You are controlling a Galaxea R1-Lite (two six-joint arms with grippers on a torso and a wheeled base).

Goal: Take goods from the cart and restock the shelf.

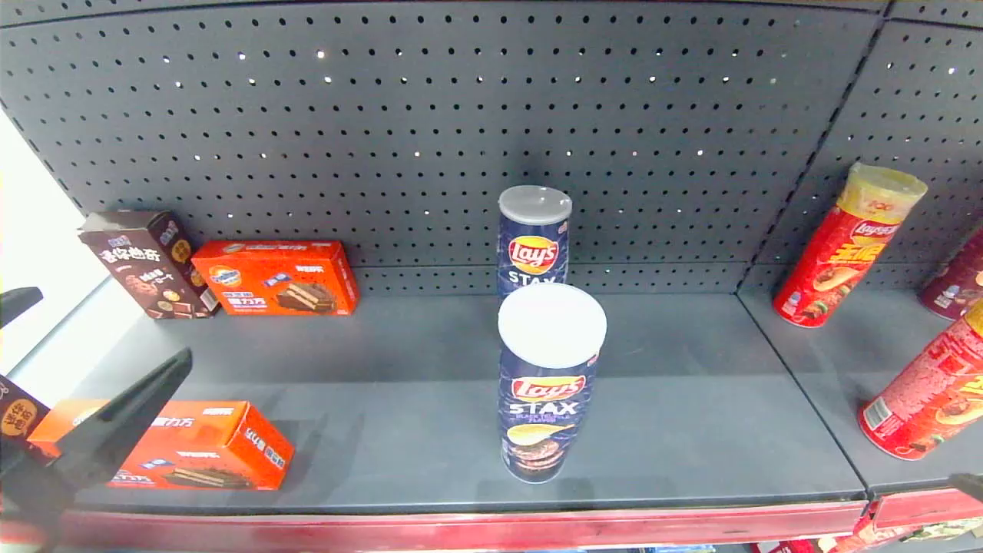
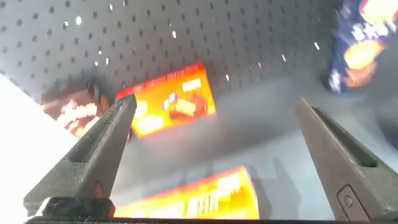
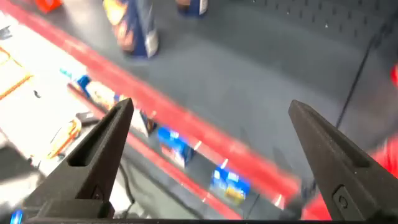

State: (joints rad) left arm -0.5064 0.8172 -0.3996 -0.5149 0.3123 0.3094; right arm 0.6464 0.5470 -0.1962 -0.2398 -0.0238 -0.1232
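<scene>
The left gripper (image 2: 214,102) is made of two matte dark-grey fingers (image 2: 93,155), formed as long wedges tapered to blunt tips. A small red mark is seen low on one, a small circular mark on the other. The right gripper (image 3: 211,104) is shaped and coloured alike, and the same circular mark is carried.

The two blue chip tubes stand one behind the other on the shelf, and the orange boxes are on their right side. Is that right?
Not quite. The front blue tube and back blue tube do stand one behind the other, but the rear orange box and front orange box sit to their left, not their right. The head view shows it.
</scene>
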